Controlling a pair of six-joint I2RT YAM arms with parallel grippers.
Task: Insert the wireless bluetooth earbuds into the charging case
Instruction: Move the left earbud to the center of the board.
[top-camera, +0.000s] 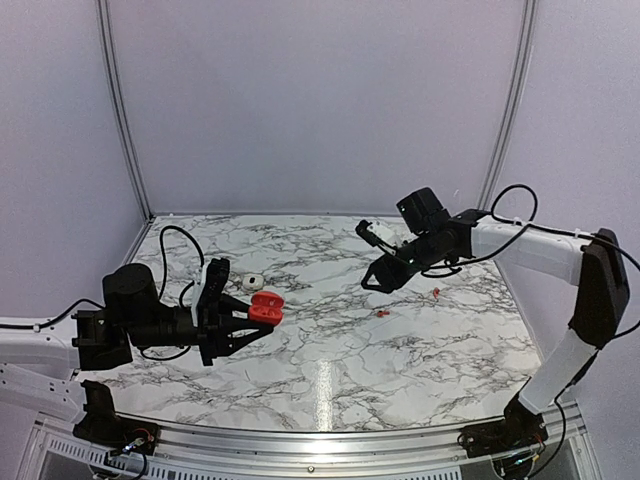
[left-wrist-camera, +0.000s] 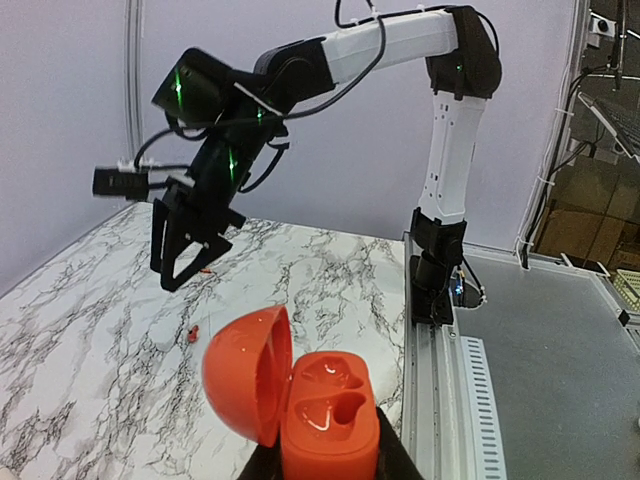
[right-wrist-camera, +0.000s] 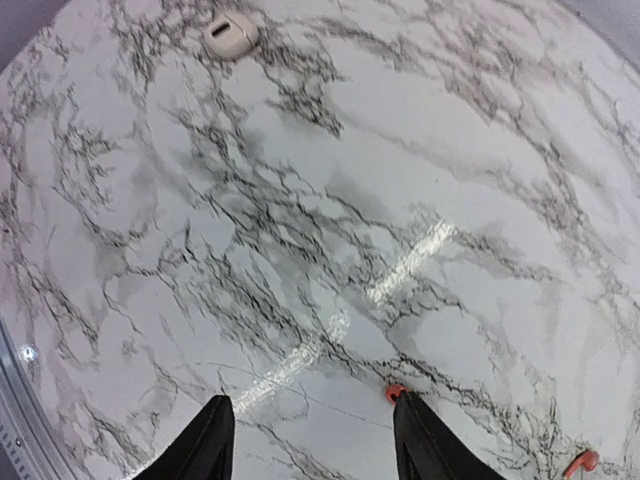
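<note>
Two tiny earbuds (top-camera: 382, 312), light, likely slippery: right gripper (right-wrist-camera: 310, 400), spread empty, should pinch one's body; left gripper (top-camera: 256, 320) clamps the open charging case (left-wrist-camera: 325, 410).

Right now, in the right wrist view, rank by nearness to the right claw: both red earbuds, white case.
1. Red earbud, at the right claw tip.
2. Other red earbud, lower right corner.
3. White case, top left.

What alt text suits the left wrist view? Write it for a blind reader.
An open red charging case, both wells empty, sits gripped in the left tool at the frame's bottom. Beyond it the right tool hangs open above the marble table, where a tiny red earbud lies.
</note>
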